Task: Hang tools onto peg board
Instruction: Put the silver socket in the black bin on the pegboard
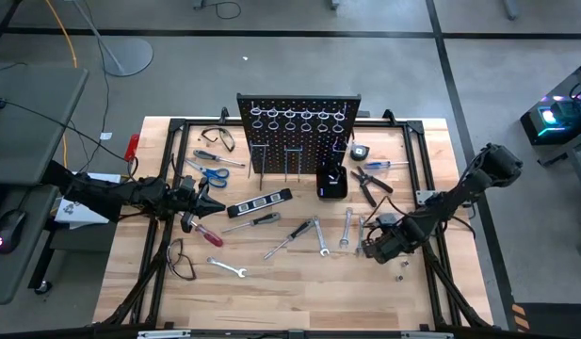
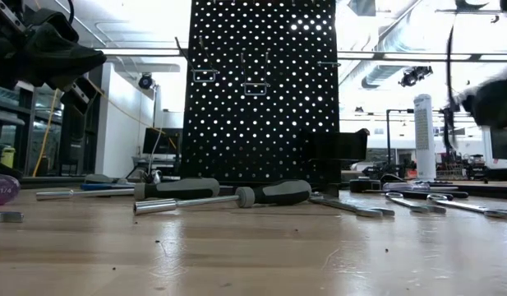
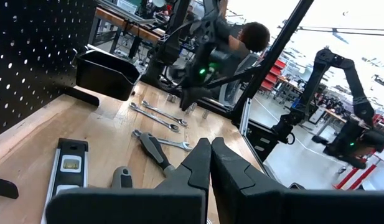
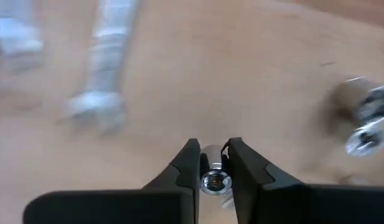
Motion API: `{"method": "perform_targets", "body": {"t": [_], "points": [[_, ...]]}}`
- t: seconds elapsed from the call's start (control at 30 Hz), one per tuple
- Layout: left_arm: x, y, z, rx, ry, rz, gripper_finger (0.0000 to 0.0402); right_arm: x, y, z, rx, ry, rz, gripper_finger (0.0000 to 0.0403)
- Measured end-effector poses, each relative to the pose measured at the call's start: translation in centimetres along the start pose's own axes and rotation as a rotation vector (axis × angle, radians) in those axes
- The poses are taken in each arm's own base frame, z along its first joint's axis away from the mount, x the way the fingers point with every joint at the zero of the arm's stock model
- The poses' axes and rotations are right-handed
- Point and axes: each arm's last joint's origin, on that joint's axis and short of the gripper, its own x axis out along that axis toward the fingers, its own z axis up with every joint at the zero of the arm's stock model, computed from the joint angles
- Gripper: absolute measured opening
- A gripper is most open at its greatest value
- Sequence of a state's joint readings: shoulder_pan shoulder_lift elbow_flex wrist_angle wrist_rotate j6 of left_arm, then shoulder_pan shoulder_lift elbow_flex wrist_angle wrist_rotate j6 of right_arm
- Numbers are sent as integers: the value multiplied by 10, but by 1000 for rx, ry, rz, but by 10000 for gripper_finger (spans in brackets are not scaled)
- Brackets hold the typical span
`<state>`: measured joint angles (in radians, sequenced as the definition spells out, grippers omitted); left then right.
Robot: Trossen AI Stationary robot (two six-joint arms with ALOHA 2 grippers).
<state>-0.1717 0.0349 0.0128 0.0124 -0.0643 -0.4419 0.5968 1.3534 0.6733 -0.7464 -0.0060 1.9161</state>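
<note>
The black peg board [image 1: 299,132] stands upright at the table's far middle, with silver rings along its top. Tools lie flat on the wood in front of it: wrenches [image 1: 321,235], grey-handled screwdrivers [image 1: 252,222], a red-handled screwdriver [image 1: 201,232], blue scissors [image 1: 208,171] and dark pliers [image 1: 370,184]. My right gripper [image 1: 379,250] points down at the table's right, beside the wrenches, shut on a small silver socket [image 4: 215,177]. My left gripper [image 3: 210,163] stays level at the table's left, shut and holding nothing. My right gripper pinches the small silver socket by its round side wall [image 4: 211,158] between its two fingertips. The fingers come from above, pointing down. The socket's hollow end [image 4: 215,182] faces up toward the wrist. Whether its lower end rests on the table, I cannot tell.
A small black box [image 1: 331,182] hangs low on the peg board. A level [image 1: 260,202] lies at mid table and clear safety glasses [image 1: 217,139] at the far left. Loose silver pieces [image 4: 366,127] lie near the right gripper. A black frame [image 1: 431,179] runs around the table.
</note>
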Motion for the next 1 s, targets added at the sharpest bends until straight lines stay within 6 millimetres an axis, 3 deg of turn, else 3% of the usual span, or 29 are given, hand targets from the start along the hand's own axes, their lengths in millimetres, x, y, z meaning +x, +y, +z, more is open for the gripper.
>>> {"method": "perform_targets", "body": {"t": [0.13, 0.3, 0.57, 0.67, 0.8, 1.0], "points": [[0, 0, 0, 0, 0, 0, 0, -34, 13, 10, -37, -155, 34, 37], [0, 0, 0, 0, 0, 0, 0, -67, 33, 44, -46, -445, 138, 37], [0, 0, 0, 0, 0, -1, 0, -80, 64, 119, -51, -666, 333, 39], [0, 0, 0, 0, 0, 0, 0, -82, 66, 138, -88, -673, 355, 68], [0, 0, 0, 0, -1, 0, 0, -83, 63, 147, -122, -656, 335, 125], [0, 0, 0, 0, 0, 0, 0, -83, 64, 142, -205, -571, 371, 173]]}}
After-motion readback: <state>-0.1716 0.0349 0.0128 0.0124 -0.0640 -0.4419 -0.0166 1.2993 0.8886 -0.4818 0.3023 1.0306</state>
